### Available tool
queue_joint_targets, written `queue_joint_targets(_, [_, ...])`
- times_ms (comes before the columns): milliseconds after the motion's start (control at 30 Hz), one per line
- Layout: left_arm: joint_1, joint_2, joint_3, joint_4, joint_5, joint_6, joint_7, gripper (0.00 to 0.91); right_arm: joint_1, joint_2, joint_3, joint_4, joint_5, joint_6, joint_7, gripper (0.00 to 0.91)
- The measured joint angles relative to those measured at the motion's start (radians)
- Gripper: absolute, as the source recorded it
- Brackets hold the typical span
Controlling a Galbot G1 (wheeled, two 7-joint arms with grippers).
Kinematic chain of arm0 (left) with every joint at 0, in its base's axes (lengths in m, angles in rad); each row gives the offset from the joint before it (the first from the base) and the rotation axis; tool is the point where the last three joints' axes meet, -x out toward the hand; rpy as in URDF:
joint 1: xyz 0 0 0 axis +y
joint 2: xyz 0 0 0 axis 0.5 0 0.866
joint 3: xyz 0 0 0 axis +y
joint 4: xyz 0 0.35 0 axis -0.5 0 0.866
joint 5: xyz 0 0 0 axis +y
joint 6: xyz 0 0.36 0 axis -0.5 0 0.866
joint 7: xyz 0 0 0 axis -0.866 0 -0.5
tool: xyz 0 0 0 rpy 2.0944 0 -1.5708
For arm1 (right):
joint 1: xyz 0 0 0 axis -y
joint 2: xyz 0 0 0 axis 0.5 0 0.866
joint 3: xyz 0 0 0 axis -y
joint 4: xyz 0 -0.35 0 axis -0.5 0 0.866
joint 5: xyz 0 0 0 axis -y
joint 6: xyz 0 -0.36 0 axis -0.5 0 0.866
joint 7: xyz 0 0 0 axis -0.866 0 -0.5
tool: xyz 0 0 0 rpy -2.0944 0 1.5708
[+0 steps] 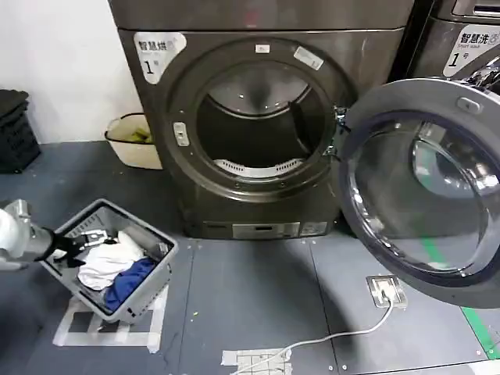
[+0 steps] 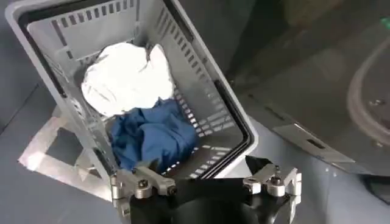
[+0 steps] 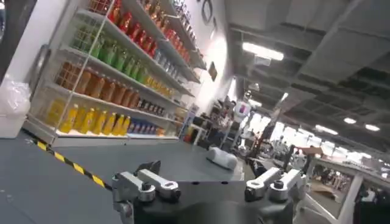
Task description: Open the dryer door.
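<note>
The dryer door [image 1: 406, 94], a wide chrome ring around dark glass, stands swung wide open to the right of the dryer, grey inner face toward me. The round drum opening [image 1: 262, 117] is uncovered. My left gripper [image 1: 90, 238] hangs low at the left over a grey laundry basket [image 1: 160, 254], far from the door. Its fingers [image 2: 204, 167] are spread open with nothing between them. My right gripper [image 3: 210, 173] is also open and holds nothing, pointing out into the room with shelves behind it.
The basket holds a white cloth [image 2: 125, 76] and a blue cloth [image 2: 152, 137]. A beige bucket [image 1: 137, 141] stands left of the dryer, black crates [image 1: 16, 129] further left. A second machine [image 1: 461, 39] is behind the door. A floor socket [image 1: 387, 291] with a white cable lies below the door.
</note>
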Motion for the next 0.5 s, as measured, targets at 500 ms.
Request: queue_joint_targets(500, [-0.002,0.001,0.000,-0.001,0.003,0.000,-0.001,0.907,0.002,0.000,0.002,-0.004,-0.002,-0.004,0.000,0.907])
